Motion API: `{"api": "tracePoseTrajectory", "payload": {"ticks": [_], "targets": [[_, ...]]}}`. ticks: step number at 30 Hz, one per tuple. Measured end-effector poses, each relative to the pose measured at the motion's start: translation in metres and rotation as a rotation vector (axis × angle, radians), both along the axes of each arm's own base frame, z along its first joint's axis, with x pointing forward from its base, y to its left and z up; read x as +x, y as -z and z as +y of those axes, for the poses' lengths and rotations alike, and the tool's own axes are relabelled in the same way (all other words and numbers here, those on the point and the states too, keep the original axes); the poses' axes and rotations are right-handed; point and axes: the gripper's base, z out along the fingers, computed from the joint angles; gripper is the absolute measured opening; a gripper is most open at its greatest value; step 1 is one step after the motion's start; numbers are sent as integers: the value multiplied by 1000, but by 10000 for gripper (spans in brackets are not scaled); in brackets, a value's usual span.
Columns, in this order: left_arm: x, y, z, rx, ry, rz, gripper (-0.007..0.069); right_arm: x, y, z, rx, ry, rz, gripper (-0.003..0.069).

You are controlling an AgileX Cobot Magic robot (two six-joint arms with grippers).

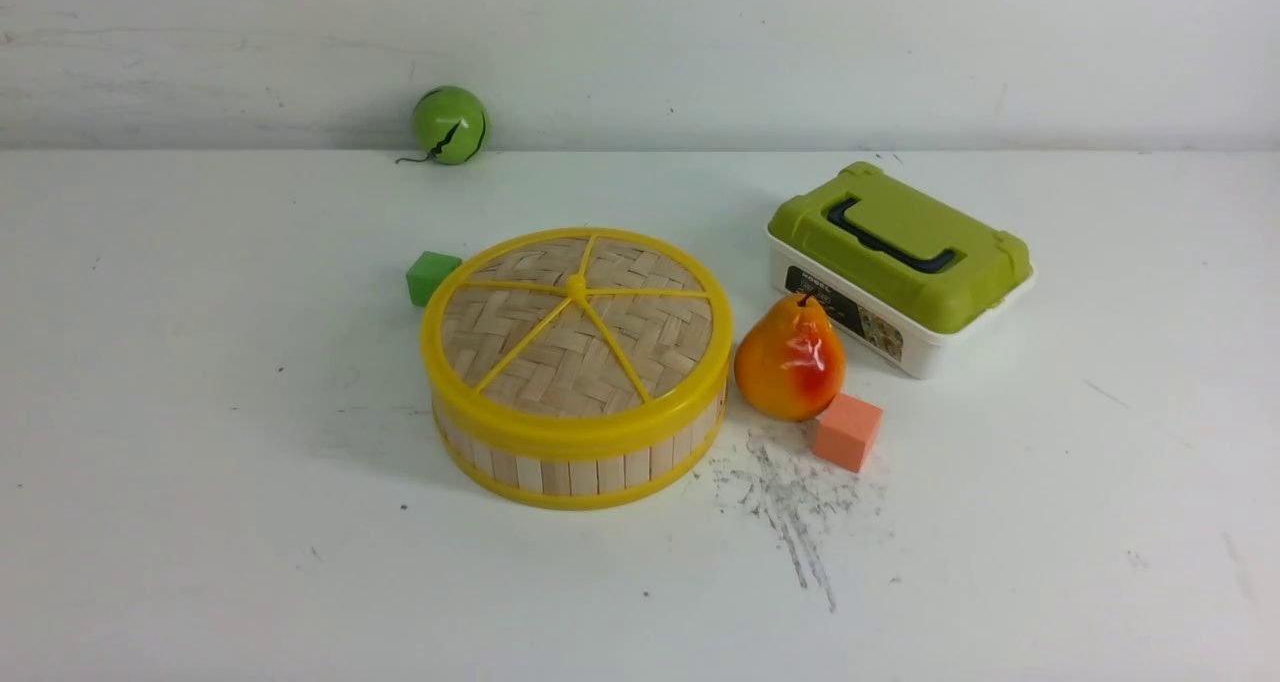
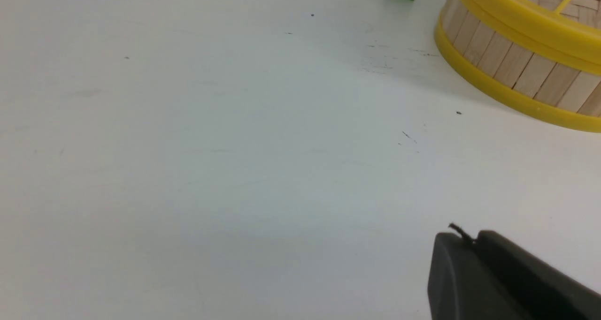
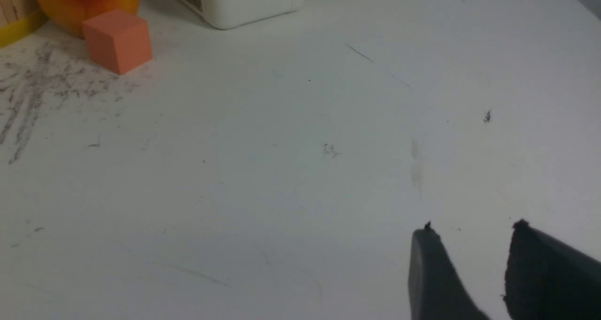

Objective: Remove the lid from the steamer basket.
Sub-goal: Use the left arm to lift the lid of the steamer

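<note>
Bamboo lid [image 1: 577, 322] sits on steamer basket [image 1: 580, 467]. Left gripper [image 2: 473, 240] seemingly pinched together, empty; right gripper [image 3: 472, 227] parted, empty. A snug rim could drag the basket into the adjacent pear [image 1: 790, 357].

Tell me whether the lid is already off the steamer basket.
No, the lid sits flat on top of the steamer basket, covering it.

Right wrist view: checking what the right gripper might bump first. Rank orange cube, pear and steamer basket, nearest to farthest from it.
From the right gripper:
1. orange cube, in front of the pear.
2. pear, behind the cube.
3. steamer basket, beyond the pear.
</note>
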Motion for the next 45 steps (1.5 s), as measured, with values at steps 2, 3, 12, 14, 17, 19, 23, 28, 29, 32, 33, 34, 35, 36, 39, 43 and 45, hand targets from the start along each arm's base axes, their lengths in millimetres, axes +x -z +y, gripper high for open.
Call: {"api": "tracePoseTrajectory", "payload": {"ticks": [2, 3, 12, 14, 17, 19, 23, 28, 29, 32, 33, 34, 35, 36, 39, 43, 45], "targets": [[0, 0, 0, 0, 0, 0, 39, 0, 0, 0, 0, 0, 0, 240], [0, 0, 0, 0, 0, 0, 39, 0, 0, 0, 0, 0, 0, 240], [0, 0, 0, 0, 0, 0, 45, 0, 0, 0, 0, 0, 0, 240], [0, 0, 0, 0, 0, 0, 47, 0, 0, 0, 0, 0, 0, 240], [0, 0, 0, 0, 0, 0, 52, 0, 0, 0, 0, 0, 0, 240], [0, 0, 0, 0, 0, 0, 55, 0, 0, 0, 0, 0, 0, 240], [0, 0, 0, 0, 0, 0, 60, 0, 0, 0, 0, 0, 0, 240], [0, 0, 0, 0, 0, 0, 66, 0, 0, 0, 0, 0, 0, 240], [0, 0, 0, 0, 0, 0, 69, 0, 0, 0, 0, 0, 0, 240], [0, 0, 0, 0, 0, 0, 72, 0, 0, 0, 0, 0, 0, 240], [0, 0, 0, 0, 0, 0, 72, 0, 0, 0, 0, 0, 0, 240], [0, 0, 0, 0, 0, 0, 72, 0, 0, 0, 0, 0, 0, 240], [0, 0, 0, 0, 0, 0, 74, 0, 0, 0, 0, 0, 0, 240], [0, 0, 0, 0, 0, 0, 75, 0, 0, 0, 0, 0, 0, 240], [0, 0, 0, 0, 0, 0, 76, 0, 0, 0, 0, 0, 0, 240], [0, 0, 0, 0, 0, 0, 80, 0, 0, 0, 0, 0, 0, 240], [0, 0, 0, 0, 0, 0, 83, 0, 0, 0, 0, 0, 0, 240]]}}
